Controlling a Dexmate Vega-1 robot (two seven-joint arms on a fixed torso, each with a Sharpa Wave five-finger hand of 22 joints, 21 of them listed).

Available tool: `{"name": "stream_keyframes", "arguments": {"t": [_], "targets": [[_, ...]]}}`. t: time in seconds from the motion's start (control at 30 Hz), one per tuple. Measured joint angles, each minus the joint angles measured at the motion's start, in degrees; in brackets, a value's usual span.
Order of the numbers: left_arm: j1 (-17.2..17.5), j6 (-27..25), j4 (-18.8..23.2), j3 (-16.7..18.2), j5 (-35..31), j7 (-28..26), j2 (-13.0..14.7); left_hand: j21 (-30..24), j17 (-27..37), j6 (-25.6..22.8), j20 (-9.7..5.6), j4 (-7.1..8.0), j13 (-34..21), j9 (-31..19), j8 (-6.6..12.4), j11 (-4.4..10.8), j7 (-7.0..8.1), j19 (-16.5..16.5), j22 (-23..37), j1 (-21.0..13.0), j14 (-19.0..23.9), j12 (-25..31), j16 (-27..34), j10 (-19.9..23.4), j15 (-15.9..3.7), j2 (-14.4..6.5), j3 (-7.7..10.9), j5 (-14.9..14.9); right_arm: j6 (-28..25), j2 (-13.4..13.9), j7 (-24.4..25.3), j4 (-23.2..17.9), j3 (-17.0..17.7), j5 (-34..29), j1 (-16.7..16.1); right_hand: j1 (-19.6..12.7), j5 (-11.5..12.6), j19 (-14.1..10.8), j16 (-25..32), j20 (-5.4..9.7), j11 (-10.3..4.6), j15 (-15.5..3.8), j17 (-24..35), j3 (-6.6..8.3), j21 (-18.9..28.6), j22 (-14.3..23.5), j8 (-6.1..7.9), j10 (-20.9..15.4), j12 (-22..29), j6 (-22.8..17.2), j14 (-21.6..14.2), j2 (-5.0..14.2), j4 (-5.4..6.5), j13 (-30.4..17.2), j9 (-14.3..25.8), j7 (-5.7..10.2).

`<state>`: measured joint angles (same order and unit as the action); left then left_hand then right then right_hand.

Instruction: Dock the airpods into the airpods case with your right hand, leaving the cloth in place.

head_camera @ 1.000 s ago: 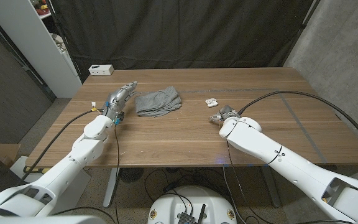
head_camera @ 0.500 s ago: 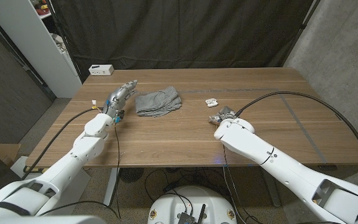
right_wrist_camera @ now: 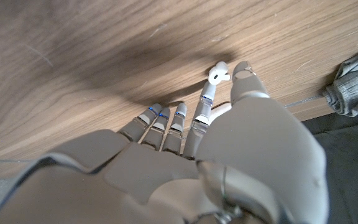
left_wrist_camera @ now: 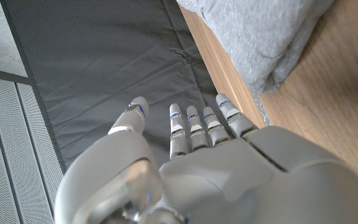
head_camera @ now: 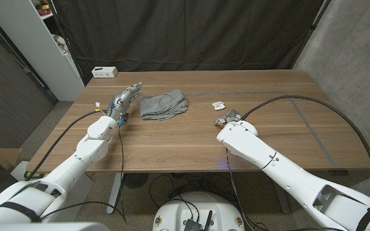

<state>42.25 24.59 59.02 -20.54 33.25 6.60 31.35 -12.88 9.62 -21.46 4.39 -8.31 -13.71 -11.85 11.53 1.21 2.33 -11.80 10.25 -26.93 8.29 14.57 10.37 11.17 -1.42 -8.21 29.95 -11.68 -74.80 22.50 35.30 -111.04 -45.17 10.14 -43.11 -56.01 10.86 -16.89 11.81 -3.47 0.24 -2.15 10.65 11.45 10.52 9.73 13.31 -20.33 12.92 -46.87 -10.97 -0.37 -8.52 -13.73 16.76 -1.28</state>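
table [head_camera: 172,138]: matt grained wood | cloth [head_camera: 164,104]: soft grey fabric | airpod [right_wrist_camera: 217,74]: glossy white plastic | right hand [right_wrist_camera: 185,162]: smooth grey plastic

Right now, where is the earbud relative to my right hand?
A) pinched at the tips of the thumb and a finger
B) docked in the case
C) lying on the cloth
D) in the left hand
A: the right wrist view shows the white earbud between the thumb and a fingertip of the right hand, over bare wood, away from the cloth.
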Motion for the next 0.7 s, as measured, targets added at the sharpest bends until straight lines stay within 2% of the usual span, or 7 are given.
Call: {"name": "stream_keyframes", "arguments": {"t": [0.2, 0.53, 0.7], "targets": [[-1.2, 0.7, -2.3, -0.3, 0.2, 1.3, -0.6, 0.4, 0.0, 0.0, 0.00, 0.00, 0.0, 0.0, 0.00, 0.00, 0.00, 0.0, 0.0, 0.2, 0.0, 0.0, 0.0, 0.0, 0.00, 0.2, 0.00, 0.0, -1.3, -1.1, 0.6, 0.1, 0.4, 0.5, -0.2, 0.3, 0.0, 0.3, -0.4, -0.29, 0.28, -0.18, 0.0, 0.00, -0.1, 0.0, -0.51, 0.3, 0.0, 1.0, 0.2, -0.30, 0.00, 0.0, 0.2, -0.33], [-2.6, 1.3, -4.9, -0.8, 0.4, 2.7, -1.4, 0.4, 0.0, 0.0, 0.00, 0.00, 0.0, 0.0, 0.00, 0.00, 0.00, 0.0, 0.0, 0.2, 0.0, 0.0, 0.0, 0.0, 0.00, 0.2, 0.00, 0.0, -2.7, -2.3, 1.6, 0.0, 1.0, 1.1, -0.7, 0.1, 0.2, 0.8, -0.4, -0.39, 0.49, -0.20, 0.0, 0.00, -0.1, -0.1, -0.68, 0.9, -0.2, 1.8, 0.2, -0.53, 0.00, -0.3, 0.7, 0.36], [-3.1, 1.3, -5.5, -1.0, 0.3, 3.0, -1.5, 0.4, 0.0, 0.0, 0.00, 0.00, 0.0, 0.0, 0.00, 0.00, 0.00, 0.0, 0.0, 0.2, 0.0, 0.0, 0.0, 0.0, 0.00, 0.2, 0.00, 0.0, -3.1, -2.8, 2.2, 0.4, 1.2, 1.2, -1.0, -0.6, 0.4, 0.8, -0.4, -0.38, 0.49, -0.20, 0.0, 0.33, -0.1, -0.1, -0.68, 0.9, -0.2, 2.0, 0.2, 0.16, -0.32, -0.3, 1.2, 0.57]]}}
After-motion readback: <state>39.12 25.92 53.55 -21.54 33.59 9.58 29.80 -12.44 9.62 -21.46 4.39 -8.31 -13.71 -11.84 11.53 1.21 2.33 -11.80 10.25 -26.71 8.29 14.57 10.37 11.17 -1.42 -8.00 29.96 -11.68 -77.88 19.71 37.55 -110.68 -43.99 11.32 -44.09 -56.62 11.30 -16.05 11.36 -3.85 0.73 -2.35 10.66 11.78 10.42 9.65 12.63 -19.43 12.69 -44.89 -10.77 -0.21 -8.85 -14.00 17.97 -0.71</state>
